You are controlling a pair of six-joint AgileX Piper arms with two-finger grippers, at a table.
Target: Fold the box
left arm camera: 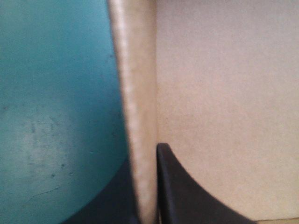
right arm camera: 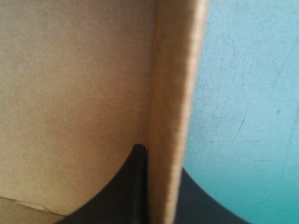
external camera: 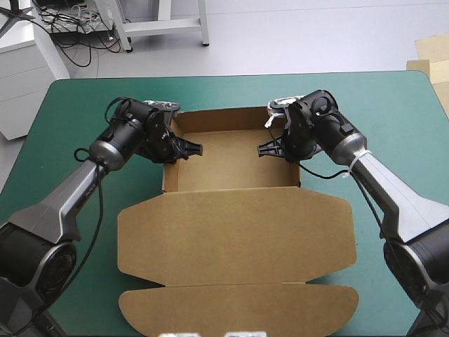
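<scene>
Nearest: the lid [external camera: 237,242] of the brown box [external camera: 231,158] lies flat out front, with the open tray behind it — one gripper pinching each side wall.

At the tray's left wall [left arm camera: 138,107] the left gripper [external camera: 184,149] is clamped on the board. One black finger [left arm camera: 187,196] is inside the tray, the other is outside over the teal-green cover [left arm camera: 51,116], and the wall's edge runs straight ahead between them. On the right wall [right arm camera: 173,93] the right gripper [external camera: 275,149] mirrors this — inner finger [right arm camera: 121,186] against the inside face, outer one on the cover side, all but closed on the board. Each grips about midway along its wall, tips pointing down astride it. The far wall stands upright between the two wrists. The box sits mid-table.
</scene>
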